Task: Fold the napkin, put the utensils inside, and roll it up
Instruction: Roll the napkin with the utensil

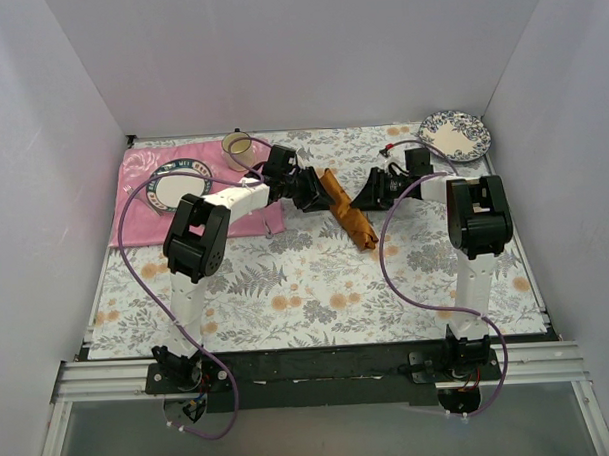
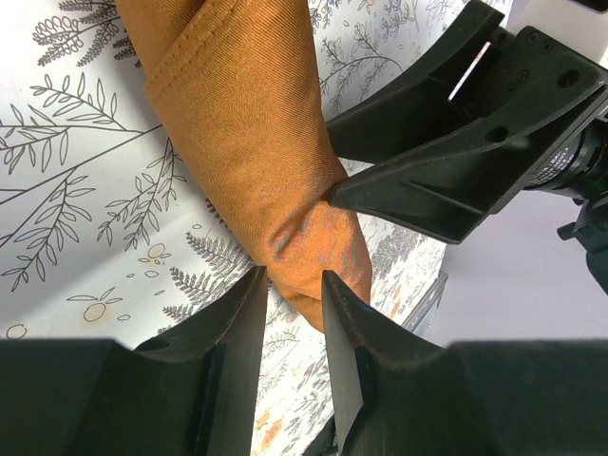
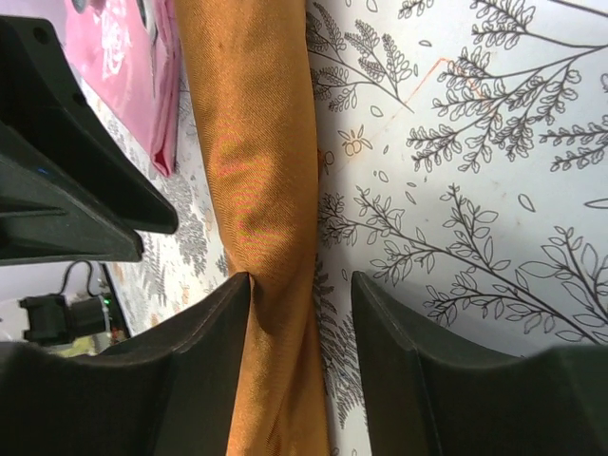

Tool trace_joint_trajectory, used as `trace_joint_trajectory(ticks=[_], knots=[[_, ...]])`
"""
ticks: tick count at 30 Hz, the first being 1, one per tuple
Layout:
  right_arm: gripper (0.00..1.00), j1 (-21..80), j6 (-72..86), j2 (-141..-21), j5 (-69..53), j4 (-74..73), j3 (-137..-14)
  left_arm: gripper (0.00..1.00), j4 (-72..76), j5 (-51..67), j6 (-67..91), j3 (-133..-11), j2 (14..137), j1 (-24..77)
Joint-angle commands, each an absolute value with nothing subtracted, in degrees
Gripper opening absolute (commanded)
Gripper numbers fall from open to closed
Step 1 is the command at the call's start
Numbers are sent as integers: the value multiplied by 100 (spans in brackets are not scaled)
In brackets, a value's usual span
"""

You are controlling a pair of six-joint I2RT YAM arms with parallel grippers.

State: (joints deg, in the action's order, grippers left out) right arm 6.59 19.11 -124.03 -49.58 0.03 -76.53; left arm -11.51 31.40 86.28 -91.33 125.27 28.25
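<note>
The rust-orange napkin (image 1: 346, 212) lies rolled into a narrow bundle on the floral tablecloth at mid-table, running from far-left to near-right. My left gripper (image 1: 318, 192) is at its far end. In the left wrist view the fingers (image 2: 245, 313) stand slightly apart over the roll's rounded end (image 2: 285, 190), and one fingertip overlaps the cloth. My right gripper (image 1: 369, 198) is open around the roll's middle. In the right wrist view the napkin (image 3: 252, 142) touches one finger (image 3: 214, 332), with a gap to the other finger. The white soup spoon is hidden.
A pink placemat (image 1: 144, 219) at the left holds a blue-rimmed plate (image 1: 178, 182). A cup (image 1: 238, 148) stands behind it. A patterned plate (image 1: 455, 135) sits at the back right corner. White walls enclose the table on three sides.
</note>
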Motion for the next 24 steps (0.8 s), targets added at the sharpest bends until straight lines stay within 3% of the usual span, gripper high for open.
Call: trace_joint_trajectory(ticks=[1, 7, 14, 18, 24], knots=[[54, 624, 1002, -12401, -4035, -1089, -7691, 30, -1063, 3243, 8613, -9123, 12296, 2804], [49, 703, 712, -12182, -3271, -1301, -7576, 30, -1011, 3270, 8701, -9123, 12401, 2812], [34, 1019, 580, -12287, -2015, -2144, -8068, 30, -1028, 3234, 8789, -9378, 12682, 2812], [35, 1186, 449, -12217, -1311, -2347, -8262, 29, -1020, 3252, 8842, -9466, 12753, 2795], [45, 1327, 115, -11726, -607, -2698, -8490, 30, -897, 3340, 8877, -9369, 12612, 2786]])
